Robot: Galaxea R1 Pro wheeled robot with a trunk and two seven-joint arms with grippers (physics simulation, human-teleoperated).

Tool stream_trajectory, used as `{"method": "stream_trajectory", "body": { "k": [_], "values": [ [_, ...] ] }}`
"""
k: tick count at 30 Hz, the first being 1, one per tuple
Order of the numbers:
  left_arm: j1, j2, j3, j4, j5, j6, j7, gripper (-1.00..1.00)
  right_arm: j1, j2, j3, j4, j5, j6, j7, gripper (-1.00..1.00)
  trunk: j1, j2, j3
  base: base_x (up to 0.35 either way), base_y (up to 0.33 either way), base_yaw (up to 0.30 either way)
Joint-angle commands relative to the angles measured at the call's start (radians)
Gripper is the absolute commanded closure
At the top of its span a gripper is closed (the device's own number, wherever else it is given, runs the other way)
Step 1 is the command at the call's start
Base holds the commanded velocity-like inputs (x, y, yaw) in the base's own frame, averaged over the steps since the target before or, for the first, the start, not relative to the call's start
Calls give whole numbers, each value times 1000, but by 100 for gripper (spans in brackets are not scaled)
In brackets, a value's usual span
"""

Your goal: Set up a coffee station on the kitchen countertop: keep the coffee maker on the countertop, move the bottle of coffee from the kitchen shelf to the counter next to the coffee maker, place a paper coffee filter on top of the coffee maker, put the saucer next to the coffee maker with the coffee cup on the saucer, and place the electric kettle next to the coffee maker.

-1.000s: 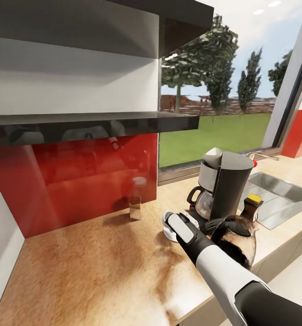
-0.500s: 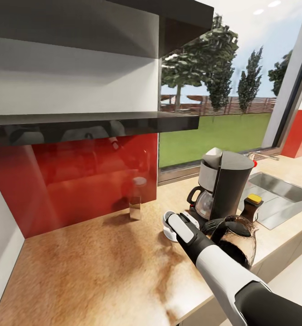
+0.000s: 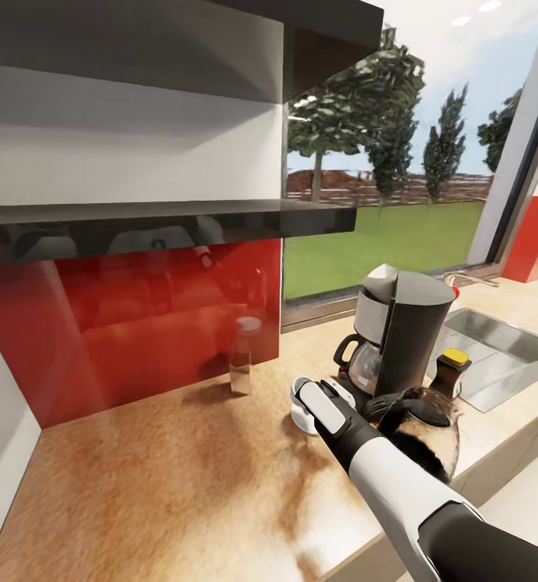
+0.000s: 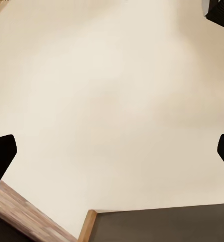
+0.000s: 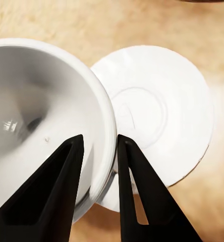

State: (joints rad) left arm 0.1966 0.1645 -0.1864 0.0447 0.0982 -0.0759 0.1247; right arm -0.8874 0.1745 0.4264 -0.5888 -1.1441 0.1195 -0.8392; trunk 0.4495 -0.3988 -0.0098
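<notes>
Left gripper [image 4: 112, 151]: jaws spread wide, holding nothing, over pale floor.
Glass bottle [image 3: 242, 354]: upright on the bench [image 3: 180, 485] by the red backsplash.
Right gripper [image 5: 99, 151]: jaws pinched on the coffee cup [image 5: 36, 116] rim, cup over the saucer [image 5: 157, 116] edge.
Coffee maker [image 3: 400, 331]: right of the saucer.
Electric kettle [image 3: 426, 428]: in front of it.

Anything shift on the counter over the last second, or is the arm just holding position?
Nothing visibly moved. The right gripper stays clamped on the cup's rim, over the saucer. The coffee maker, the kettle and the glass bottle sit where they were.
</notes>
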Motion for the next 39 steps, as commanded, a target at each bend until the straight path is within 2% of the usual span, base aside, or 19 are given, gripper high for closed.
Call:
{"method": "stream_trajectory", "body": {
  "k": [1,9,17,39],
  "values": [
    [0,0,-8,2,10,-5,1,-100,-1,0,2,0,1,6,-3,100,1,-1,-1,21,0,0],
    [0,0,-8,1,10,-4,1,-100,-1,0,2,0,1,5,-4,100,1,-1,-1,5,0,0],
    [0,0,-8,1,11,29,3,-100,-1,0,2,0,1,5,-4,100,1,-1,-1,31,0,0],
    [0,-2,-8,1,11,32,3,-100,-1,0,-2,-2,1,5,-6,100,1,-1,-1,11,0,0]
  ]
}}
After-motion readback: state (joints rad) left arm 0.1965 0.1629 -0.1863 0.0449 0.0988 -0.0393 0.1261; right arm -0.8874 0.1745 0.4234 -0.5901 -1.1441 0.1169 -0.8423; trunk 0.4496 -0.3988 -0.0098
